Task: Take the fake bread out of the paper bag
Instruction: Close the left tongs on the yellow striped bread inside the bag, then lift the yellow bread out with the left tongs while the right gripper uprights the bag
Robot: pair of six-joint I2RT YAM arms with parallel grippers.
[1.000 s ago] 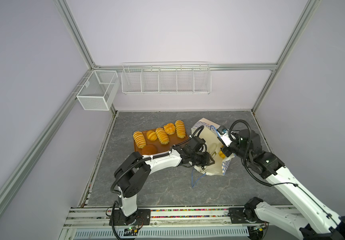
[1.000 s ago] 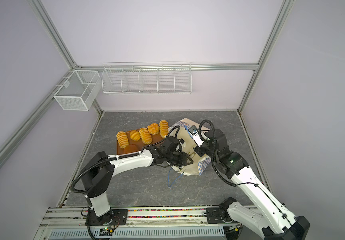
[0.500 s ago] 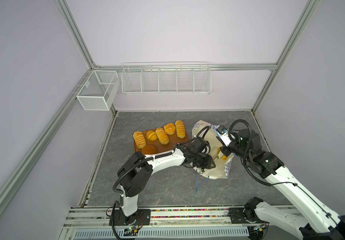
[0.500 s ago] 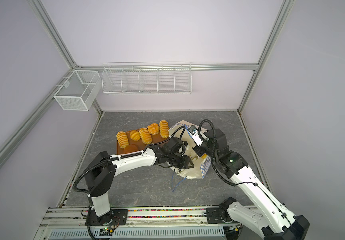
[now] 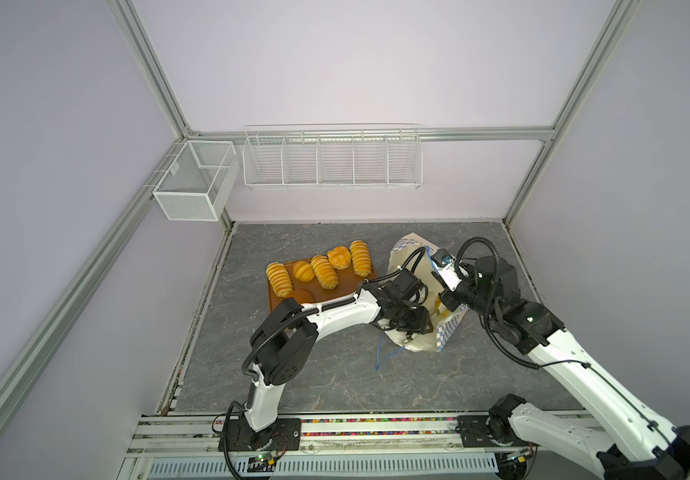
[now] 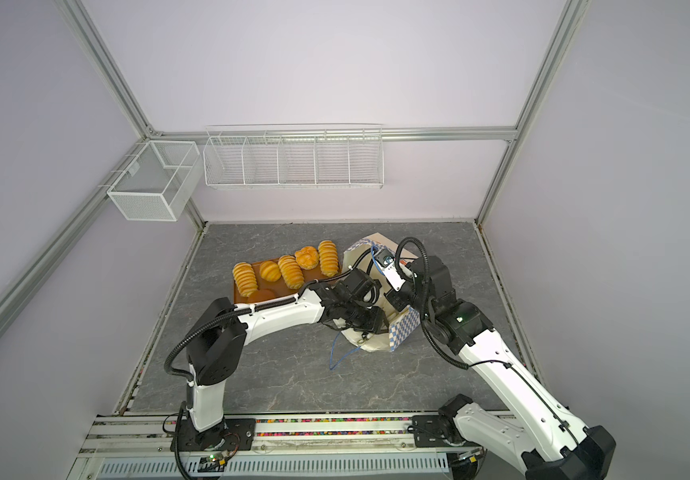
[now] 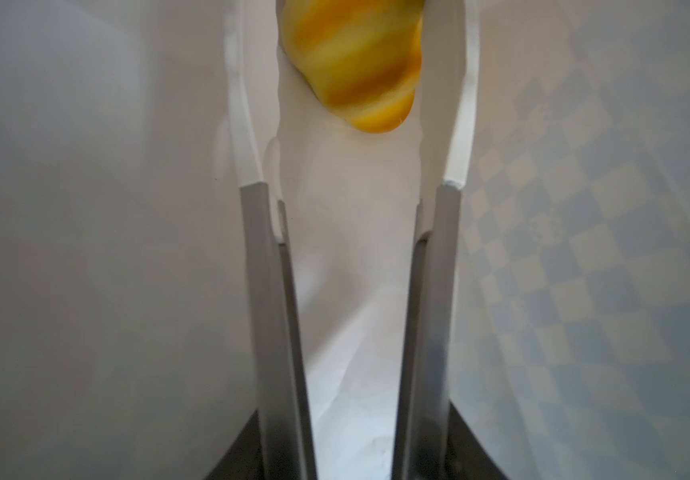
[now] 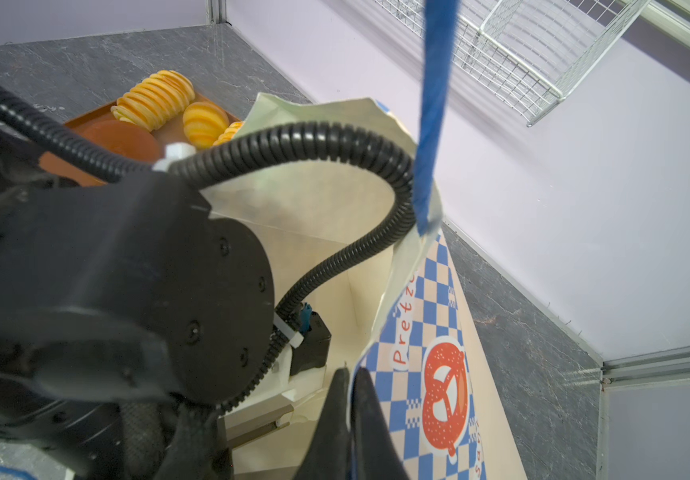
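The paper bag lies tipped on the grey table, its mouth held up. My right gripper is shut on the bag's rim beside the blue-checked band. My left gripper is inside the bag and open. One piece of fake bread, golden-yellow and striped, sits between its white fingertips; contact is unclear. In both top views both wrists show at the bag mouth. Several more pieces rest on a brown tray.
A loose blue cord handle trails on the table in front of the bag; the other one hangs past the right wrist camera. A wire rack and a mesh box hang on the walls.
My left arm has pushed deeper into the bag and its jaws have widened a little. The bag's mouth has shifted slightly. The right gripper has kept its hold on the rim.
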